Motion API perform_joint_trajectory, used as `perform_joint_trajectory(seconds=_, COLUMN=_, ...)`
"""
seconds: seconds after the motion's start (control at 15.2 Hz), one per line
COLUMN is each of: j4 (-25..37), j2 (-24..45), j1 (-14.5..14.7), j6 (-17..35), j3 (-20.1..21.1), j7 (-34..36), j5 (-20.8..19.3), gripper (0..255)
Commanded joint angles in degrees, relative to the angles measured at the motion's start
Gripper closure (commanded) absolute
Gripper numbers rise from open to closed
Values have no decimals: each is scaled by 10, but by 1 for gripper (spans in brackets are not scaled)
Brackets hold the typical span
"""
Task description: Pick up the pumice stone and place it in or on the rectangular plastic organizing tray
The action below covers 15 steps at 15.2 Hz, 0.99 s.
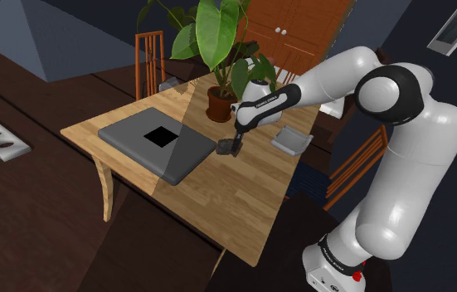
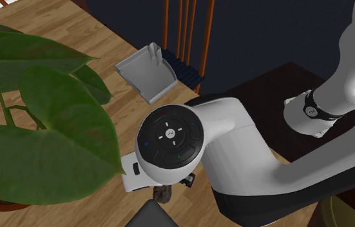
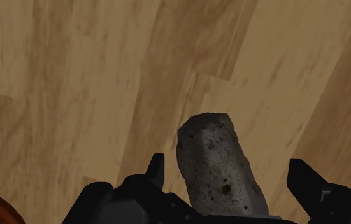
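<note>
Pumice stone [image 3: 215, 167], grey and pitted, stands between the spread fingers [image 3: 308, 182] of the gripper [image 1: 233, 151]; one finger is close beside it, the other is clearly apart from it. It is over the wooden table [image 1: 235, 203], just beside a corner of the flat grey slab [image 1: 131, 133]. A potted plant [image 1: 221, 104] stands behind, and a small grey organizing tray lies nearby.

A light wooden table [image 1: 235, 199] stands on a dark floor [image 1: 27, 236], orange chair [image 1: 150, 36] and wooden cabinet [image 1: 301, 33] behind.
</note>
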Motion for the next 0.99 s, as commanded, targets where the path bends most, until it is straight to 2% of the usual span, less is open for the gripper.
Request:
perform_joint_trajectory(seconds=0.0, j4=0, j2=1, j1=0, j6=1, j3=0, j7=0, j5=0, gripper=0)
perform_joint_trajectory(seconds=0.26, j4=0, j2=1, j1=0, j6=1, j3=0, j7=0, j5=0, gripper=0)
perform_joint_trajectory(seconds=0.33, j4=0, j2=1, j1=0, j6=1, j3=0, j7=0, j5=0, gripper=255)
perform_joint_trajectory(seconds=0.92, j4=0, j2=1, j1=0, j6=1, j3=0, j7=0, j5=0, gripper=255)
